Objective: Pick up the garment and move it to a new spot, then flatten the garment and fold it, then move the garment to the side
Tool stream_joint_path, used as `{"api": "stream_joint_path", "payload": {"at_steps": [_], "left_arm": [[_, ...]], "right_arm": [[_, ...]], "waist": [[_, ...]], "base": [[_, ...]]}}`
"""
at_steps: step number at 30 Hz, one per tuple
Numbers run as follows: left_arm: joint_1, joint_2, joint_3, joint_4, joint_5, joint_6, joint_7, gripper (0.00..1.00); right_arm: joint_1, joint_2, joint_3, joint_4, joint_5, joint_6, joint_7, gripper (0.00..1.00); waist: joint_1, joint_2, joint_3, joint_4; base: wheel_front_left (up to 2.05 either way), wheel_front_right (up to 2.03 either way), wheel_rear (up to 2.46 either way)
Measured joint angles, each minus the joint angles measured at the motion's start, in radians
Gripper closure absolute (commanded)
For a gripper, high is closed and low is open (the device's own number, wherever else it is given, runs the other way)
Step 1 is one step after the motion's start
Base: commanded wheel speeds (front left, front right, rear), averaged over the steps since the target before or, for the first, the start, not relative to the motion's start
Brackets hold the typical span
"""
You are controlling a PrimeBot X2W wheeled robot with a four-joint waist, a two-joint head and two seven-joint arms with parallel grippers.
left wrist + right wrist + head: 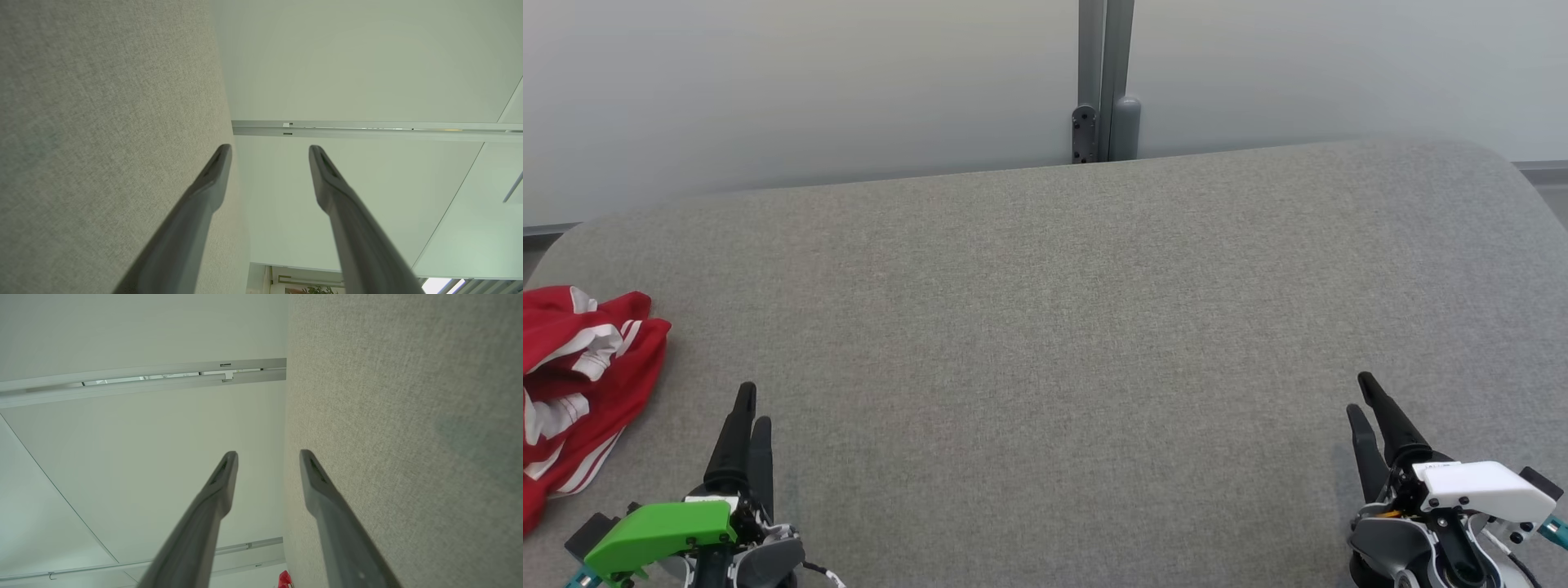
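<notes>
While a red-and-white garment (580, 384) lies crumpled at the bench (1054, 327) edge, the left claw (754, 406) and right claw (1358, 394) hover parted, empty.

A wide grey fabric-covered counter (1094, 310) with rounded far corners spans the scene. Behind its far edge stand pale frosted wall panels (768, 82), joined by an upright grey metal post (1105, 65) with a dark screwed bracket (1083, 135) at its foot, near the counter.
</notes>
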Motion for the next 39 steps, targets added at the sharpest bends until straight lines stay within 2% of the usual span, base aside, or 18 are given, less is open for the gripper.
{"api": "stream_joint_path", "payload": {"at_steps": [4,10,23,39], "left_arm": [[0.002,0.0,-0.008,0.007,0.019,0.0,-0.019,0.0],[0.002,0.0,-0.011,0.016,0.131,0.0,-0.049,0.0],[0.002,0.0,-0.022,0.02,0.422,0.013,-0.105,0.0],[0.002,0.001,-0.044,-0.012,0.688,0.048,-0.166,0.0]], "right_arm": [[0.004,-0.004,0.016,-0.001,-0.017,-0.002,-0.018,0.0],[0.002,-0.017,0.038,-0.002,-0.088,-0.002,-0.049,0.0],[-0.016,-0.026,0.066,-0.006,-0.359,-0.002,-0.107,0.0],[-0.029,-0.027,0.085,-0.023,-0.63,-0.002,-0.165,0.0]], "waist": [[0.0,0.0,0.001,0.001],[0.0,0.0,0.002,0.001],[0.0,0.0,0.005,0.002],[0.0,0.0,0.009,0.001]], "base": [[0.0,0.0,0.0],[0.0,0.0,0.0],[0.0,0.0,0.0],[0.0,0.0,0.0]]}}
